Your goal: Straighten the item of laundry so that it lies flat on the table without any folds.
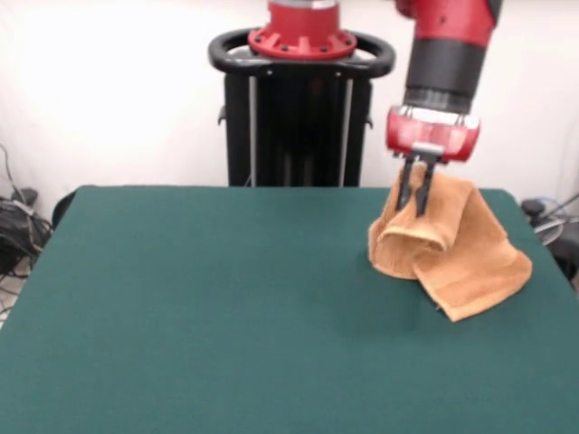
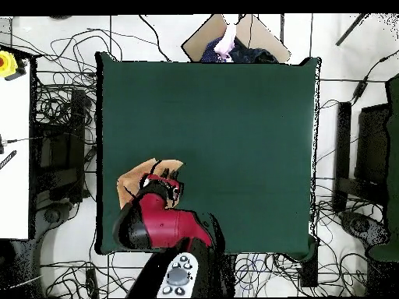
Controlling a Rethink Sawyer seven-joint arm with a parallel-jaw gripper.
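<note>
White wall and a black pedestal back the dark green felt-topped table (image 1: 226, 298). At right of the front view, the small orange-tan terry towel (image 1: 452, 249) is far from flat: one part is lifted, the rest slumps in folds on the felt. The red and black gripper (image 1: 418, 188) pinches its raised top edge. Spreading remains undone. No containers show on the table.

White wall (image 1: 109, 90) behind; pale floor (image 2: 331, 47) strewn with black cables (image 2: 58, 101); cardboard box (image 2: 206, 39) at one edge.
</note>
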